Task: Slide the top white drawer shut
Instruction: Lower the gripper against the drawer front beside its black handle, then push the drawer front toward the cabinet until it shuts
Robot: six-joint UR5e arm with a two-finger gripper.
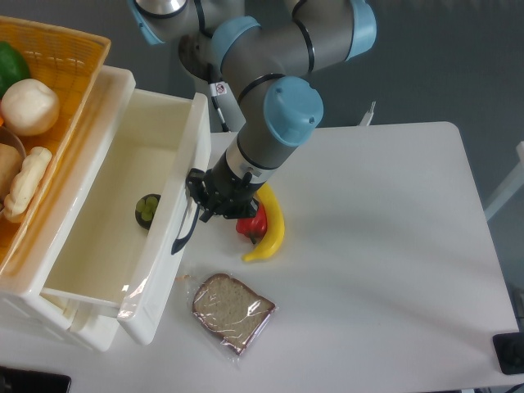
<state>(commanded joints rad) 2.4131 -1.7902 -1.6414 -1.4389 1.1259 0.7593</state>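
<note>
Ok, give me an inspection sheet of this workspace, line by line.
Surface: white table, mostly bare on its right side.
Job's things: top white drawer partly open, a small dark item with green inside.
Clutter: banana and a red item beside the tool; wrapped bread slice in front of the drawer; orange wicker basket of food on the cabinet.
Grippers: tool against the drawer's black handle; jaw state cannot be told.
Cables: nothing seen.
Surroundings: grey floor; dark object at the table's lower right edge.
</note>
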